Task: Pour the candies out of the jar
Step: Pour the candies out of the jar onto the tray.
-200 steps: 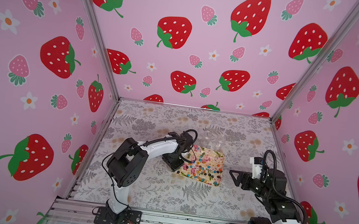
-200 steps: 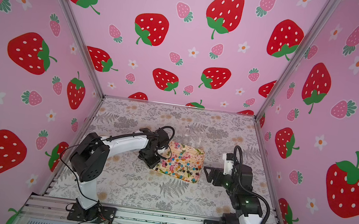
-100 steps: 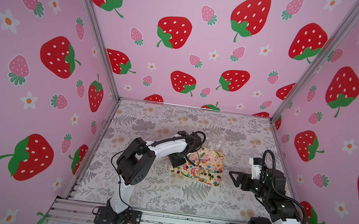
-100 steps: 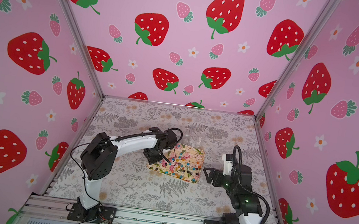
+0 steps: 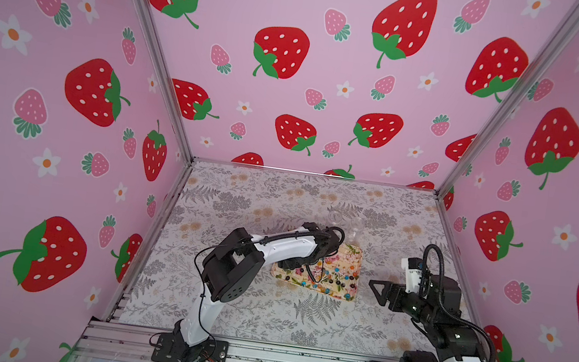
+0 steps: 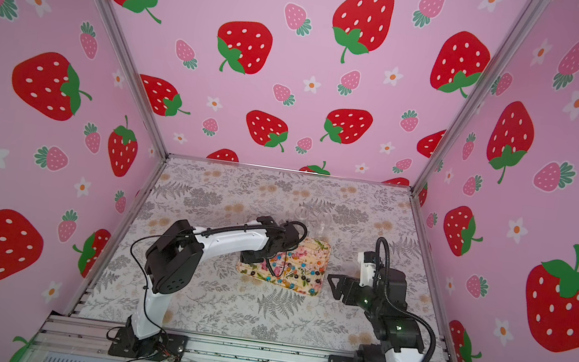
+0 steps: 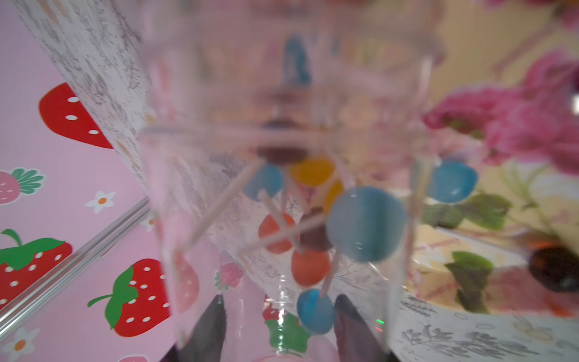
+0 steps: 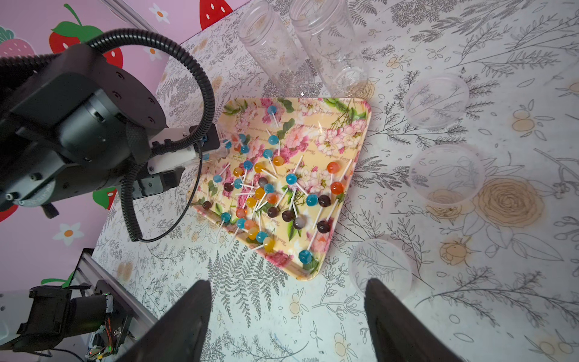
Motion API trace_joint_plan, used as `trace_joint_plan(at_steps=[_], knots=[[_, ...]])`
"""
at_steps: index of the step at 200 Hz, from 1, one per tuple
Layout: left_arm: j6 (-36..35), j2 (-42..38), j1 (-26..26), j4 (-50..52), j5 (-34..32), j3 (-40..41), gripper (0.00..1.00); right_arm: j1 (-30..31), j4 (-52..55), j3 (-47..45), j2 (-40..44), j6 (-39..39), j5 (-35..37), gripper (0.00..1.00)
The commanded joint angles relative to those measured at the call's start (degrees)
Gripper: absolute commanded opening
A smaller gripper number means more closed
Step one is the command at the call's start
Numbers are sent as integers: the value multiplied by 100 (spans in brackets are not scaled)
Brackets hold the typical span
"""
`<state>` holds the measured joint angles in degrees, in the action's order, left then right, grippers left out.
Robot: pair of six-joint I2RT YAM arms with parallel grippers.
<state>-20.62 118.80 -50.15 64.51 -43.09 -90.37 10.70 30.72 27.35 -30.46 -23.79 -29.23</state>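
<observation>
Three pink walls (image 5: 227, 8) printed with red and pink strawberries and small white flowers, joined by silver metal corner posts (image 5: 157, 51), enclose a tabletop (image 5: 261, 314) patterned with grey ferns and tan blossoms, fronted by a metal rail (image 5: 293, 361), evenly lit.

L arm (image 5: 283, 244) stretched fwd from base, elbow raised, wrist bent downward | L end effector (image 7: 279, 301) clamped on clear jar (image 7: 219, 94), fingers (image 7: 210, 329) seen at both its sides | R arm (image 5: 452, 328) folded at R side, wrist level | R end effector (image 8: 288, 282) held w/ jaws spread wide
</observation>
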Motion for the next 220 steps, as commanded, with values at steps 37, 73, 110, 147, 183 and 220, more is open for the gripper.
trace_joint_plan(at_steps=[37, 73, 110, 147, 183, 220], knots=[[-708, -81, -167, -186, -1177, -8, 59, -9, 162, 174, 75, -7, -133, 79], [-880, -147, -263, -315, -1257, 121, 60, -12, 215, 191, 115, -54, -153, 79], [-1107, -287, -454, -617, -1376, 384, 60, -7, 224, 161, 189, -98, -168, 79], [-1232, -407, -552, -756, -1550, 523, 60, -10, 244, 181, 163, -77, -266, 79], [-1366, -559, -653, -1002, -1649, 747, 61, -10, 239, 178, 172, -88, -276, 79], [-1299, -630, -649, -1010, -1678, 818, 61, -15, 263, 200, 164, -97, -276, 79]])
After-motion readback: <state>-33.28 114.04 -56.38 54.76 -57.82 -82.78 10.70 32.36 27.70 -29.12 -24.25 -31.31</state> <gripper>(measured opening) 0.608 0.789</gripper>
